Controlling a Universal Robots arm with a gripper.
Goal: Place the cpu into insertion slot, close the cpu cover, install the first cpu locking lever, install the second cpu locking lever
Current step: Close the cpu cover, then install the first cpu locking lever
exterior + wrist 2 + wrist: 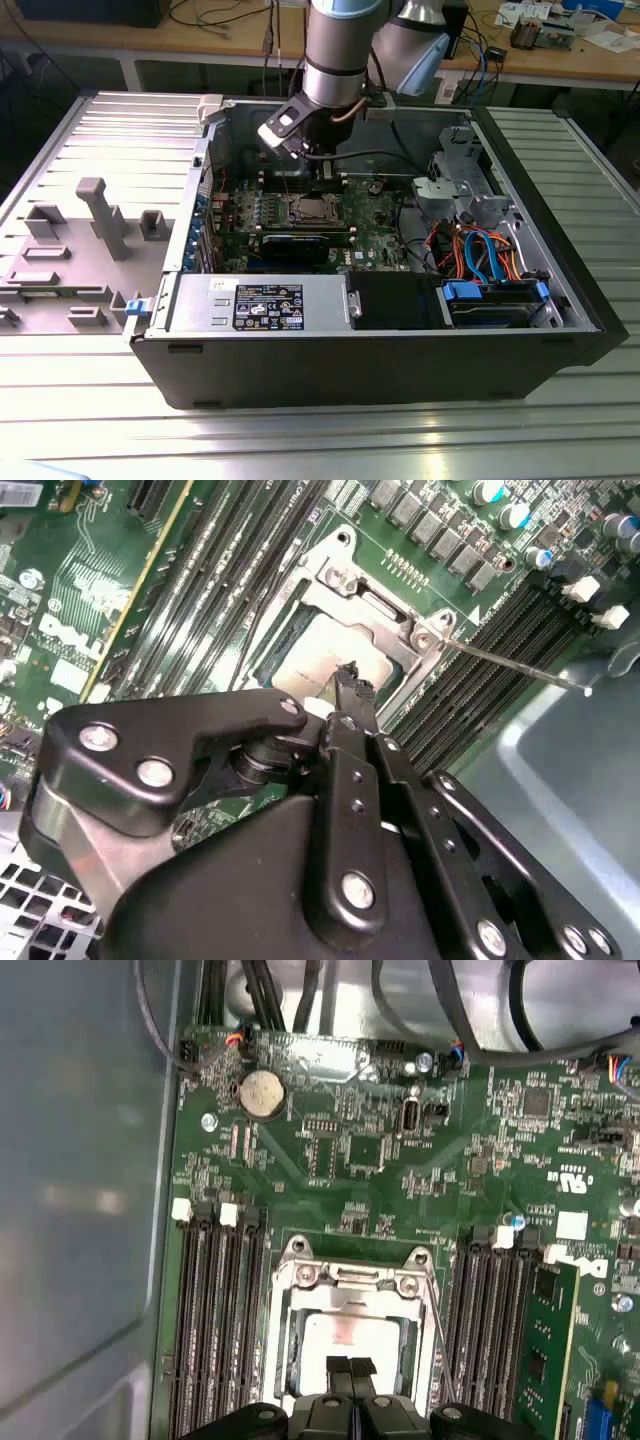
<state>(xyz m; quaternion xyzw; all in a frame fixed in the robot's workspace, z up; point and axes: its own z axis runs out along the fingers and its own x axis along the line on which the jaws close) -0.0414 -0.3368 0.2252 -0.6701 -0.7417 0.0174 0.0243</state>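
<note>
The cpu (345, 1330) lies in the insertion slot (312, 208), its silvery top (325, 655) showing through the cut-out of the cpu cover (350, 1280). The cover (375, 605) rests flat over it. A thin locking lever (510, 665) sticks out from one socket corner and runs along the socket's side (436, 1335). My gripper (350, 1368) is shut with its two fingertips pressed together and nothing between them, just above the cpu's top near one edge of the cut-out (350, 680). I cannot tell whether it touches. In the exterior view the arm (335, 50) hangs over the board.
Long black memory slots (215, 1330) flank the socket on both sides (495, 1310). A green card (555, 1350) stands beyond one bank. A black card (295, 243) lies in front of the socket. The case wall (80, 1210), power supply (260, 303) and cabled drive cage (480, 250) surround the board.
</note>
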